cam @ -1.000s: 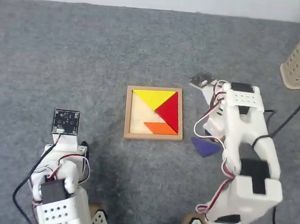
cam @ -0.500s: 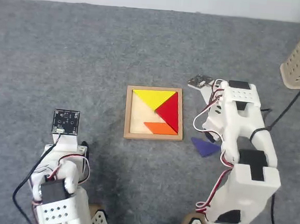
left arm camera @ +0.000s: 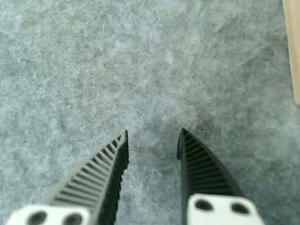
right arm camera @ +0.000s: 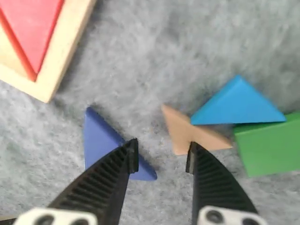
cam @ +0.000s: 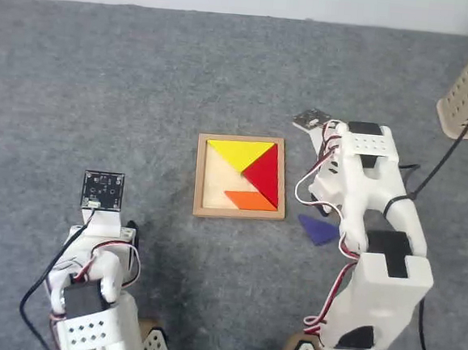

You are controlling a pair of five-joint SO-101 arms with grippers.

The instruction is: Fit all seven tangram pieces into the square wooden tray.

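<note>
As the tray stands: the square wooden tray (cam: 201,172) lies mid-tabletop, with a yellow triangle (cam: 240,153), a red triangle (cam: 264,177) and an orange piece (cam: 251,200) seated in it; its left part is bare wood.
Loose pieces: four lie on the felt to the tray's right, namely a dark blue triangle (right arm camera: 98,138), a tan piece (right arm camera: 187,133), a light blue triangle (right arm camera: 236,105) and a green piece (right arm camera: 267,145).
Contacts: the tan piece touches the light blue triangle, and the green piece sits just beside both; the dark blue triangle lies apart, nearest the tray corner (right arm camera: 65,51).
Right gripper (right arm camera: 161,145): released and holding nothing, poised above the gap between the dark blue triangle and the tan piece.
Left gripper (left arm camera: 154,136): likewise released, low over bare felt, with the tray edge (left arm camera: 293,51) at the margin.
Step in hand (judged): choosing and grasping the next piece; which one is meant cannot be told.
Technique: centre the jaws over one piece only, straddle two of its sides, then close once the tips reach the felt. The isolated dark blue triangle offers the cleaner grasp, while a descent on the tan piece risks shoving its neighbours.
Tabletop (cam: 104,76): covered in grey felt.
</note>
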